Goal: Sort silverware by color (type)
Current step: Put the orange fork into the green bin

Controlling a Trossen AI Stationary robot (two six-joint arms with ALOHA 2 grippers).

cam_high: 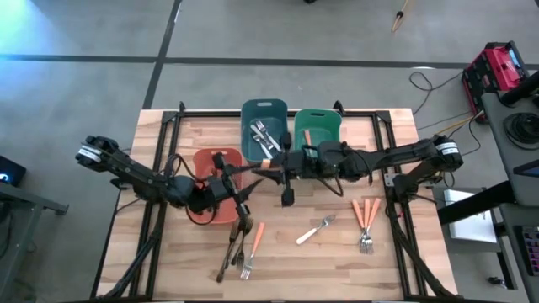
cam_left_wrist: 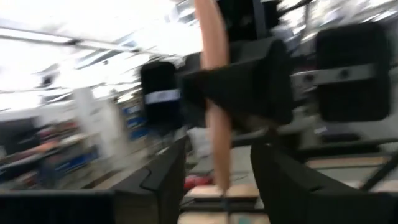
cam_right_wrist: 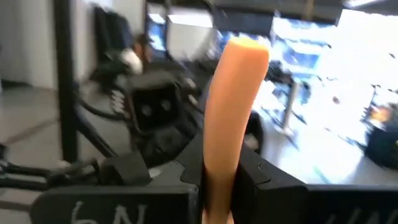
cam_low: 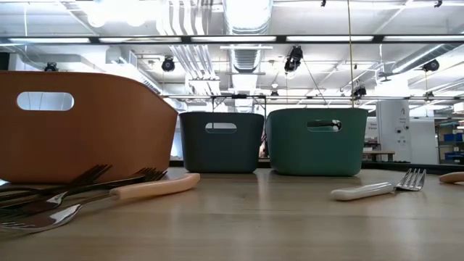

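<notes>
Your right claw (cam_right_wrist: 219,186) is clamped on an orange-handled utensil (cam_right_wrist: 233,112), mid-frame in the high view; your left claw (cam_left_wrist: 217,180) stands open beside it, apparently a handover. The green bin (cam_high: 317,126), upper centre, looks like its destination. More silverware (cam_high: 240,248) lies on the counter (cam_high: 337,269).

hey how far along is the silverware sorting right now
Partly done. Shiny silver utensils already lie in the blue plastic bin, and one orange handle shows in the green plastic bin. In hand: the right gripper is shut on an orange-handled utensil beside the open left gripper. Left: dark bronze forks, a white-handled fork and four orange-handled forks on the wooden table.
</notes>
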